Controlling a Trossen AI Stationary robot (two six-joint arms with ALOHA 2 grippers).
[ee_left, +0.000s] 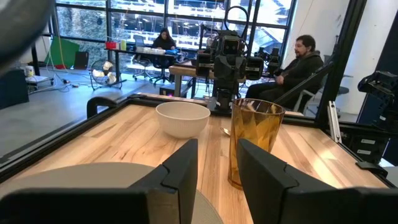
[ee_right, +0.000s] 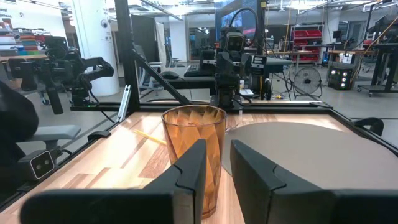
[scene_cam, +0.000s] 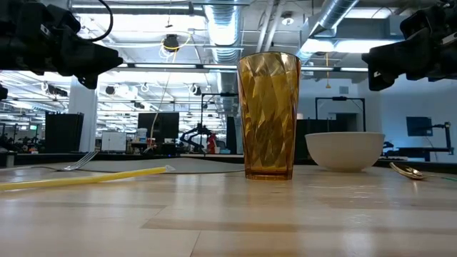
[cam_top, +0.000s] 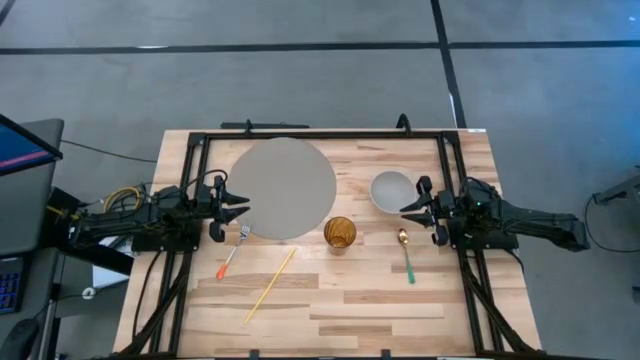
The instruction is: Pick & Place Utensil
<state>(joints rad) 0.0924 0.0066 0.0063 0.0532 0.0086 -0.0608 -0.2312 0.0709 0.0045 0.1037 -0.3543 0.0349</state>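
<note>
The left gripper [cam_top: 244, 207] hovers released near the left edge, above the fork [cam_top: 234, 249]. The right gripper [cam_top: 408, 210], also released, hovers beside the white bowl [cam_top: 391, 191], above the spoon [cam_top: 405, 254].

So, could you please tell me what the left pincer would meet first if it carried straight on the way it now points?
Either the ribbed amber glass tumbler or, beyond it, the right pincer opposite: the left pincer, open over the round grey plate, points across the table, and the left wrist view shows the tumbler just off its centreline. Height is unclear, so whether it would meet the tumbler or pass over can't be told.
</note>
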